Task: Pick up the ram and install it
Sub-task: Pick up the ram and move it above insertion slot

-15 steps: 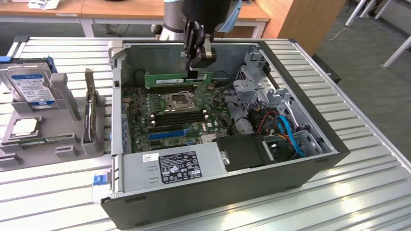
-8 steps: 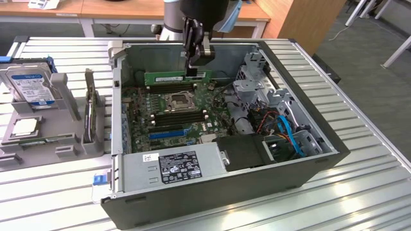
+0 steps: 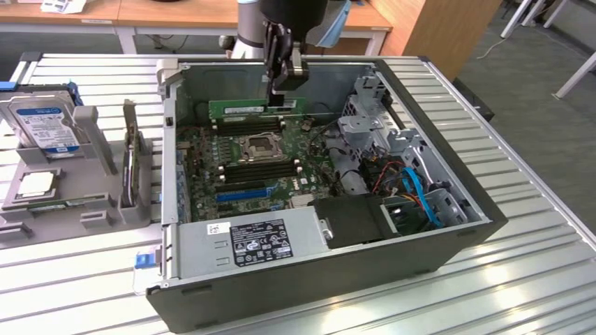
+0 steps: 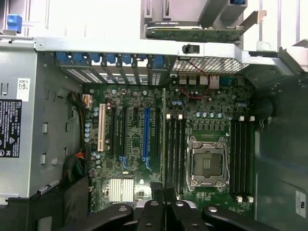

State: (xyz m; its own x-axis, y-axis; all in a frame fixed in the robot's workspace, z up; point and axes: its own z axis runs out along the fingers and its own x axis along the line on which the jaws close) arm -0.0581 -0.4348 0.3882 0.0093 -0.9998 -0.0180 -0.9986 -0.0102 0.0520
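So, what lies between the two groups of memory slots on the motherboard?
The processor socket, with its metal frame, lies between one slot group and the other. The wrist view shows this plainly.

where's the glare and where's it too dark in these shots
Exterior view: glare streaks on the metal table slats, the ram well lit inside the computer case. Wrist view: background beyond the case washed out white, the motherboard evenly lit, dark shadow beside the power supply.
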